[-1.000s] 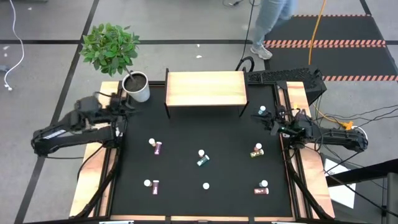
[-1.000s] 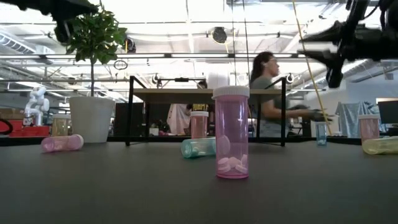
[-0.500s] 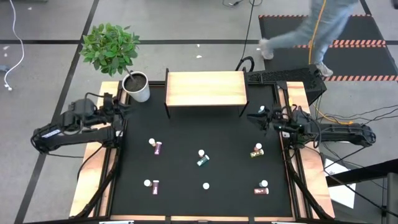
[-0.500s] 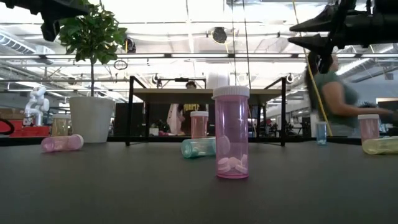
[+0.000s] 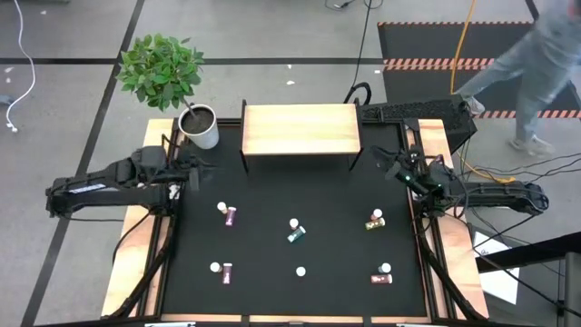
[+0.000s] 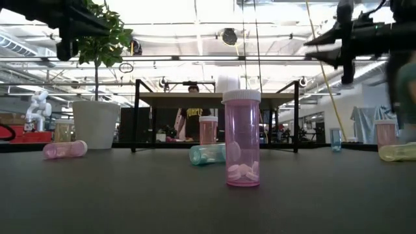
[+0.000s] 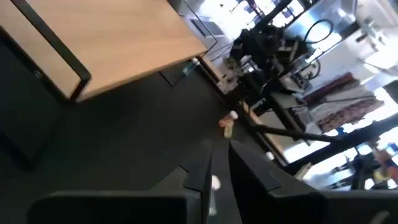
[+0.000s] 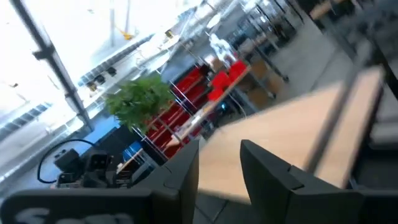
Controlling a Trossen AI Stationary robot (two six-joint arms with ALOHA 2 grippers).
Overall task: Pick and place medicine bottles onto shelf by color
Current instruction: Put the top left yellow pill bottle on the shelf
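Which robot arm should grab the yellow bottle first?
Probably the right. Its end effector hangs nearest the lying yellow white-capped bottle; the left end effector sits across the black table.

Black table top [image 5: 272, 200] between light wooden side rails. Far centre: the shelf [image 5: 300, 128], a light wooden board on thin dark legs, its top bare. Far left corner: a white plant pot [image 5: 201, 125] holding a leafy plant. Scattered on the black surface, white-capped medicine bottles: a pink one [image 5: 227, 213] left of centre; a teal one [image 5: 295, 231] lying at centre; a yellow one [image 5: 374, 219] lying at right; a pink one [image 5: 221, 270] near left; an upright pink one [image 5: 300, 271] near centre; a pink one [image 5: 382, 275] lying near right. A small blue bottle [image 6: 335, 138] stands far right, seen in the low view.
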